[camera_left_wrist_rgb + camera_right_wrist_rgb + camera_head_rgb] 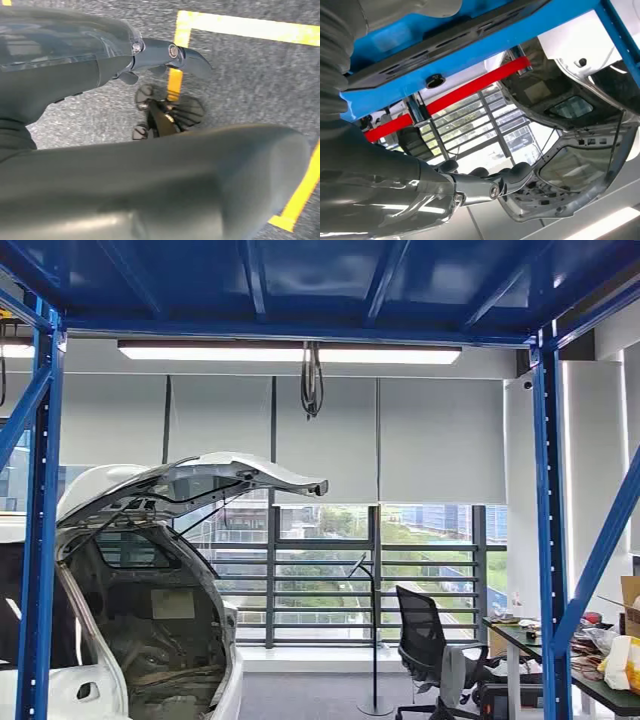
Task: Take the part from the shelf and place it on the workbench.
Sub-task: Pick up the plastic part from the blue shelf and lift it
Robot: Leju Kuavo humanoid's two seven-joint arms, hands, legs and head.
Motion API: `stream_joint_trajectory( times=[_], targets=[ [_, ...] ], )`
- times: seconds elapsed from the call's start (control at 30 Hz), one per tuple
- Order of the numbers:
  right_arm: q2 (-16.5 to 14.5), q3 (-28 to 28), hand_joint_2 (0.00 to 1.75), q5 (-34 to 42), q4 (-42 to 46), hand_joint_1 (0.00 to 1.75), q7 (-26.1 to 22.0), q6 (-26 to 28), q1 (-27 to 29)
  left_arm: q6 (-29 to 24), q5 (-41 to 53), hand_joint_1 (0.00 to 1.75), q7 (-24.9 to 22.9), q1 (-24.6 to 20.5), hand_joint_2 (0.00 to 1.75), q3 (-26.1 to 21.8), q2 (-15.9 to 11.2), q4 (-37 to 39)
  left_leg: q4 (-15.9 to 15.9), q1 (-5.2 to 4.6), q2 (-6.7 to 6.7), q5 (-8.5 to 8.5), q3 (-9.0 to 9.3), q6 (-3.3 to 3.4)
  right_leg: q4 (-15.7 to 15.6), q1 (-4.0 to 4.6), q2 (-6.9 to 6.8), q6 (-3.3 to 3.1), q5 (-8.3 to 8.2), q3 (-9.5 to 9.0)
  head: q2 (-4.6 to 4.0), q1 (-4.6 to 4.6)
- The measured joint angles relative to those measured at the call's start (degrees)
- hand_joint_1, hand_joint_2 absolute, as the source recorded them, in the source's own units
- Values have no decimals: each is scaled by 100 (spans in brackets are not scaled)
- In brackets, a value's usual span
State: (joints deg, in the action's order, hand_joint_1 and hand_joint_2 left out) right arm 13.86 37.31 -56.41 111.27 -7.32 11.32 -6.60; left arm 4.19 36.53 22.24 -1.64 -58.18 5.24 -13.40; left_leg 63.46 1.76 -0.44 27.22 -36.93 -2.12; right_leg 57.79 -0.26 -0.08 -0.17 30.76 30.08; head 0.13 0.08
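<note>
We see the left robot hand (162,75) empty above grey floor (245,85). The right robot hand (486,182), fingers extended, holds nothing beneath the blue shelf frame (471,55).

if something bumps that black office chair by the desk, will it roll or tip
The office chair would probably roll rather than tip: its base near the floor spreads into legs, though the casters are too small to make out. The mesh-looking back suggests it is fairly light for its size, so a modest push might move it. The gap to the desk looks small, so it may soon knock it.

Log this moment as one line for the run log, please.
phase: at rack, no part seen | left hand: hanging over floor, holds nothing | right hand: raised near blue rack, holds nothing | ahead: white car, hatch open
</note>
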Motion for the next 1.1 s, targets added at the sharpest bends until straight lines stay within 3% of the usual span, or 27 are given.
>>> stream_joint_trajectory(
  times=[0.03, 0.1, 0.23, 0.3, 0.37, 0.4, 0.43, 0.47, 0.53, 0.57, 0.6, 0.67, 0.77, 0.83, 0.9, 0.93, 0.97, 1.03, 1.1],
  targets=[
    [-1, 1, 175, 1, -4, 0, 0, 4, -3, 0, 3, 0, 2, -1, 0, 0, 0, 0, -67, -15, 2, -7, 40, -3, 5, 10, 2, 25, 22, -15, 0, 0],
    [-3, 10, 175, 7, -14, 0, 2, 14, -7, -1, 13, 0, 10, -10, 0, 0, -2, 0, -250, -36, 8, 2, 128, 58, 17, 17, 9, 84, 66, -34, 0, -1],
    [-18, 40, 175, 19, -30, 0, 7, 37, -15, -9, 30, 0, 20, -5, 0, -2, -27, 0, -325, -78, 4, 118, 207, 256, 78, -20, 6, 199, 170, -50, 1, -1],
    [-21, 50, 175, 20, -34, 0, 7, 50, -17, -16, 43, 0, 22, -13, 0, -2, -43, 0, -338, -77, 4, 159, 266, 331, 568, -29, 6, 227, 381, 179, 1, -2],
    [-22, 60, 175, 21, -46, 0, 7, 58, -11, -16, 60, 0, 23, -24, 0, -2, -49, 0, -338, -103, 3, 212, 318, 377, 1372, -28, 6, 225, 620, 670, 1, -3],
    [-22, 65, 175, 21, -54, 0, 7, 59, -7, -16, 64, 0, 23, -22, 0, -2, -49, 0, -338, -120, 1, 243, 351, 389, 1649, -25, 7, 216, 640, 882, 1, -3],
    [-23, 68, 175, 22, -60, 0, 7, 60, -5, -16, 68, 0, 24, -17, 0, -2, -50, 0, -338, -134, -4, 276, 394, 394, 1725, -19, 8, 201, 548, 1001, 0, -3],
    [-24, 70, 175, 22, -63, 0, 7, 61, -4, -16, 69, 0, 24, -13, 0, -2, -52, 0, -338, -145, -11, 315, 450, 395, 1565, -6, 10, 176, 342, 1003, 0, -3],
    [-28, 70, 175, 22, -64, 0, 8, 66, -7, -16, 70, 0, 29, -11, 0, -2, -55, 0, -346, -150, -26, 400, 571, 379, 864, 46, 13, 104, -162, 787, 0, -2],
    [-32, 70, 175, 22, -67, 0, 8, 67, -11, -15, 72, 0, 31, -18, 0, -3, -55, 0, -355, -147, -31, 434, 612, 362, 559, 80, 14, 66, -319, 675, 0, -3],
    [-36, 71, 175, 22, -69, 0, 8, 73, -14, -15, 73, 0, 34, -26, 0, -3, -54, 0, -363, -140, -34, 456, 628, 337, 361, 110, 14, 30, -372, 600, 2, -4],
    [-39, 71, 175, 22, -73, 0, 10, 88, -6, -14, 80, 0, 38, -35, 0, -4, -54, 0, -400, -126, -29, 470, 629, 286, 246, 147, 22, -18, -321, 558, 4, -10],
    [-45, 61, 175, -24, -56, 0, 49, 174, 36, -15, 87, 0, 54, -33, 0, -8, -60, 0, -378, -140, -11, 539, 659, 213, 51, 105, 27, -67, -313, 412, 4, -11],
    [-50, 22, 175, -143, -45, 0, 140, 279, 87, -9, 92, 0, 69, -36, 0, -15, -65, 0, 123, -133, -8, 742, 402, 174, -47, 71, 5, -95, -297, 285, 3, -10],
    [-51, -68, 175, -340, -42, 0, 273, 393, 190, -3, 106, 0, 79, -23, 0, -35, -66, 0, 827, -107, -6, 919, -62, 131, -58, 65, -10, -109, -235, 201, 1, -10],
    [-52, -126, 175, -462, -39, 0, 346, 443, 255, -4, 116, 0, 83, -6, 0, -51, -66, 0, 1005, -91, -6, 887, -221, 109, -57, 62, -11, -107, -196, 154, 1, -10],
    [-52, -189, 175, -603, -33, 0, 425, 485, 320, -6, 131, 0, 84, 11, 0, -68, -66, 0, 974, -76, -4, 746, -277, 90, -55, 56, -5, -98, -156, 97, 0, -10],
    [-53, -319, 175, -928, -12, 0, 602, 529, 433, -11, 163, 0, 93, 27, 0, -96, -66, 0, 390, -44, 0, 250, -116, 58, -44, 36, 8, -56, -62, -31, 0, -10],
    [-51, -462, 175, -1262, 8, 0, 798, 535, 532, -14, 187, 0, 112, 10, 0, -122, -65, 0, -170, -49, 3, -35, 105, 74, -19, 40, 18, 21, 29, -108, 0, -11]
  ],
)
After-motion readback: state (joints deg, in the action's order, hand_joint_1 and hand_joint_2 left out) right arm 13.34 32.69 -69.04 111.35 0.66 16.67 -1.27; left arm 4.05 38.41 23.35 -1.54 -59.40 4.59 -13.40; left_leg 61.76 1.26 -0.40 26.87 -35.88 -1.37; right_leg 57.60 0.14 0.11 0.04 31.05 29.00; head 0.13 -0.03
